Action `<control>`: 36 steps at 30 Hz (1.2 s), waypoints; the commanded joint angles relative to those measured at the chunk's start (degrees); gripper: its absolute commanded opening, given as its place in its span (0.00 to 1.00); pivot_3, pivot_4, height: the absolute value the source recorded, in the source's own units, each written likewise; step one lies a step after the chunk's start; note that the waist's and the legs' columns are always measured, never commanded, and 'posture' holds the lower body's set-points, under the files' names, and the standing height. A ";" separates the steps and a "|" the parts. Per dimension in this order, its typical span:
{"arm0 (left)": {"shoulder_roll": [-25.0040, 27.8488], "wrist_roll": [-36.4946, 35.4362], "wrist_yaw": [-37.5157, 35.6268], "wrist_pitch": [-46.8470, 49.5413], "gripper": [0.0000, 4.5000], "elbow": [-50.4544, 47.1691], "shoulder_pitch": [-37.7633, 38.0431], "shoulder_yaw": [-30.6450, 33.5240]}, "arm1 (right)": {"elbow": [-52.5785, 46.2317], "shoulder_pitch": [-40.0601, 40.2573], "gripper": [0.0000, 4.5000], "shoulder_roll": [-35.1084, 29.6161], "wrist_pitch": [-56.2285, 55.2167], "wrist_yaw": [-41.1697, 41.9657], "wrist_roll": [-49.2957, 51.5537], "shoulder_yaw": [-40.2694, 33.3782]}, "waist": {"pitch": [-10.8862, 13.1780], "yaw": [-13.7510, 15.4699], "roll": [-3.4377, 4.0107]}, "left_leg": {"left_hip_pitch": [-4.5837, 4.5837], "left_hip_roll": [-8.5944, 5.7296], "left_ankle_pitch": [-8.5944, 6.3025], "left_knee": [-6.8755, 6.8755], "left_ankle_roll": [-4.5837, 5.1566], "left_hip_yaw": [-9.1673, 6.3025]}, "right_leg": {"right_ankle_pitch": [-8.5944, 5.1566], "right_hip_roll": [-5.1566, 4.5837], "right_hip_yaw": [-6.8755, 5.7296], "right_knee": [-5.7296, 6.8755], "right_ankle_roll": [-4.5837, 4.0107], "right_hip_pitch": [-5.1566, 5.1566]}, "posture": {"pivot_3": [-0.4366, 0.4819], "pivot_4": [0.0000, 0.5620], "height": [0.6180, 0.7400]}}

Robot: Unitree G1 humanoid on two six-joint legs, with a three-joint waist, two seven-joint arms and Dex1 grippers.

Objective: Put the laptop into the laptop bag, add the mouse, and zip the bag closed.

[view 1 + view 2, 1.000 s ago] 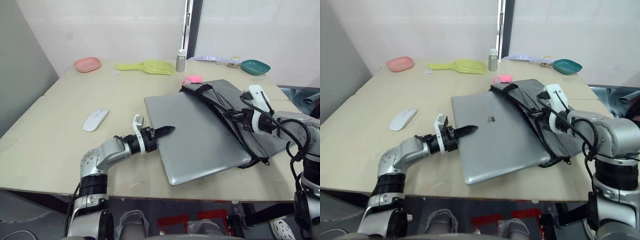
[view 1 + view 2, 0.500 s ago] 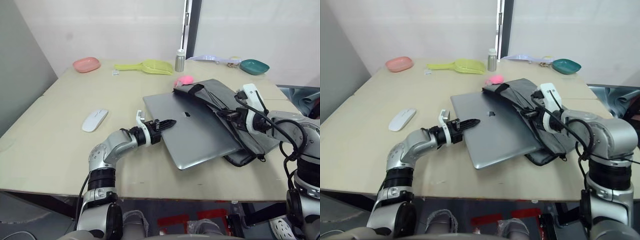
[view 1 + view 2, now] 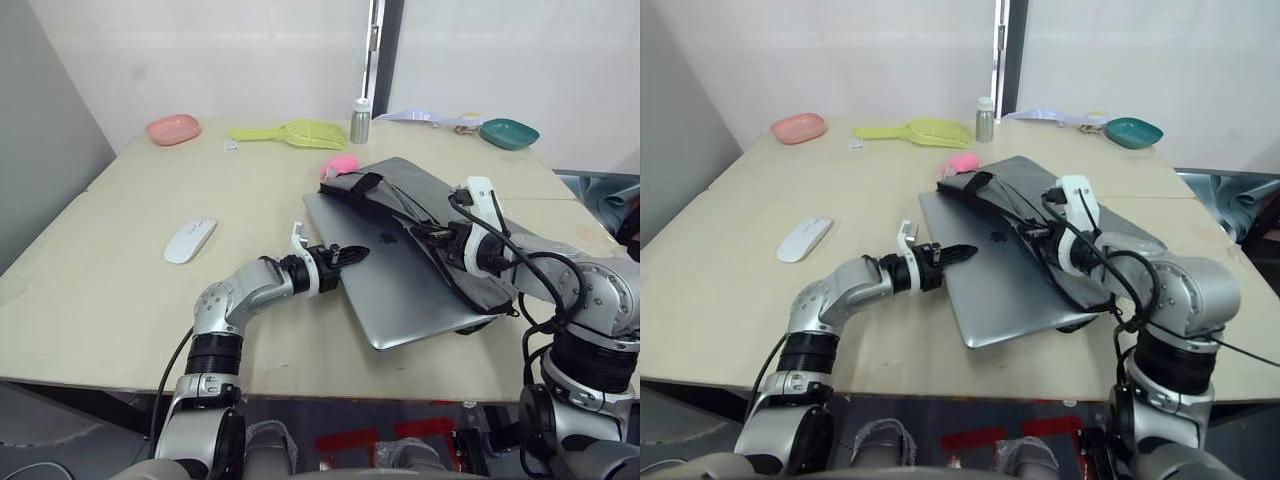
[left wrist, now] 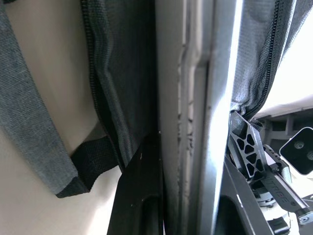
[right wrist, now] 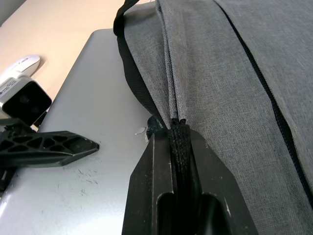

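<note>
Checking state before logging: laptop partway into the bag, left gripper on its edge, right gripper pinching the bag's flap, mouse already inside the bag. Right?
Not quite. The mouse is not in the bag; it lies on the table, as the left eye view shows. The rest holds: laptop partway in, left gripper on its edge, right gripper pinching the flap.

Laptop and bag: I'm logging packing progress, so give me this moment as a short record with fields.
laptop: partly inside the bag, near end sticking out
laptop bag: grey, open, unzipped
left gripper: clamped on the laptop's edge
right gripper: pinching the bag's upper flap
mouse: on the table, apart from the bag
stage: insertion under way
</note>
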 commanded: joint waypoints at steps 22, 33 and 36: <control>0.40 1.22 -4.06 -7.28 0.06 -8.58 -0.19 3.78 | -2.55 1.18 0.01 -0.40 0.27 -1.53 5.77 -6.57 | 0.01 0.12 0.03 | -0.02 -0.01 -0.01 -0.11 -0.02 0.00 | 0.19 0.00 -0.02 -0.15 0.34 0.00 | 0.48 0.27 1.00; -2.60 6.64 -7.40 -10.21 0.06 -6.36 -1.04 3.44 | -3.95 1.62 0.01 12.53 0.27 -15.08 16.32 -10.61 | 0.01 -0.20 0.03 | -0.02 -0.01 -0.01 -0.20 -0.02 0.02 | 0.19 0.00 -0.03 -0.20 0.34 -0.02 | 0.48 0.27 1.00; -2.94 6.97 -7.73 -10.27 0.06 -6.46 -0.95 3.65 | -3.93 0.73 0.01 18.90 0.27 -21.02 18.35 -15.22 | 0.02 -0.17 0.04 | -0.03 -0.01 -0.01 -0.26 -0.02 0.02 | 0.21 0.00 -0.04 -0.28 0.37 -0.04 | 0.48 0.27 1.00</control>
